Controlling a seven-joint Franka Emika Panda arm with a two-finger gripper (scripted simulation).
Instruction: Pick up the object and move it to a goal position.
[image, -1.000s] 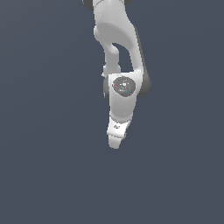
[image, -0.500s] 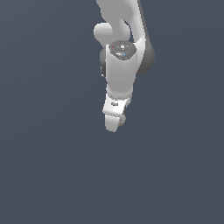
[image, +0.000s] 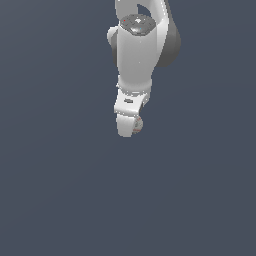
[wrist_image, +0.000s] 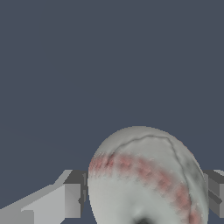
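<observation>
The small off-white ball (wrist_image: 146, 179) with reddish seam marks sits between my two fingers in the wrist view, one finger (wrist_image: 65, 199) on each side. In the exterior view only an edge of the ball (image: 138, 124) shows at the tip of my white gripper (image: 131, 127), which points down from the white arm (image: 137, 55). The gripper is shut on the ball and holds it above the plain dark grey ground.
Plain dark grey ground (image: 60, 190) fills both views. No other objects show.
The arm and gripper have risen toward the top of the exterior view, carrying the ball with them.
</observation>
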